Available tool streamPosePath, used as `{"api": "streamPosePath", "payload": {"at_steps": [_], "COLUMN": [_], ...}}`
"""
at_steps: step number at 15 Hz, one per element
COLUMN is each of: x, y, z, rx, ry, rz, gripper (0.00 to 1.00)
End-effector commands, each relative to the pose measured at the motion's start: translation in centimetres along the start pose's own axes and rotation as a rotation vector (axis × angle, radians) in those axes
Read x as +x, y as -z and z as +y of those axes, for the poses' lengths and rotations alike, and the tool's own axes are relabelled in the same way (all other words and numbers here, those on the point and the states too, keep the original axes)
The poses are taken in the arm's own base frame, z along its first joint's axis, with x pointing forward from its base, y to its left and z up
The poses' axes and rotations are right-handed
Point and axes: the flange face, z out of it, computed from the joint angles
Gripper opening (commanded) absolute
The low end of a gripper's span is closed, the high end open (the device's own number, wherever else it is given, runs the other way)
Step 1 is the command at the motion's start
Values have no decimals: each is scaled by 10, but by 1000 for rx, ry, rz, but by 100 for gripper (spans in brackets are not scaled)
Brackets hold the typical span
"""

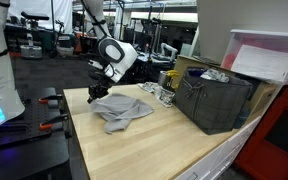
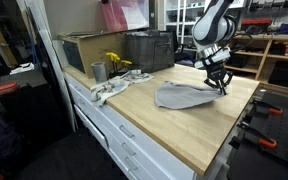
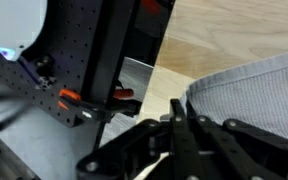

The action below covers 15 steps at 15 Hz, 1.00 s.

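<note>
1. Currently the gripper (image 2: pixel 220 86) stands low over the table's end, wrist tilted, with both jaws drawn fully together.
2. In the wrist view the fingertips (image 3: pixel 179 118) meet at the border of the grey cloth (image 3: pixel 252 92). They appear to pinch that border rather than the middle, as a thin fold is the only part narrow jaws can take.
3. Apart from the gripped corner, the grey cloth lies rumpled on the wooden table (image 2: pixel 184 135) in both exterior views, its bulk resting on the surface and spreading away from the gripper (image 1: pixel 96 88).
4. The pinched corner sits near the table's edge, beside a black perforated plate (image 3: pixel 104 50) that carries a red-handled clamp (image 3: pixel 72 97).
5. Well apart from the cloth, along the far side, stand a dark tote bag (image 2: pixel 149 50), a cardboard box (image 2: pixel 82 48), a metal cup (image 2: pixel 98 71) and a pale rag (image 2: pixel 109 90).
</note>
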Motion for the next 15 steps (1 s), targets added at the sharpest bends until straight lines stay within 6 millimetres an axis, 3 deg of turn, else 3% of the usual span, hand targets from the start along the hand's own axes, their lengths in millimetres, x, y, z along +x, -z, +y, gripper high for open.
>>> {"api": "streamPosePath", "payload": {"at_steps": [1,3,4,6,9,13,15], "x": [-14,-16,-17,-16,-11,-6,-2], "y": [1,-1,0,3,14,41,65], "z": [18,20,22,25,28,24,12], "rx": [-68,-101,-109,-113,-93,-40,32], "ry": [-95,-133,-149,-177,-202,-198,-137], "rz": [-71,-101,-110,-122,-107,-61,10], "gripper": [1,1,29,35,58,88,100]}}
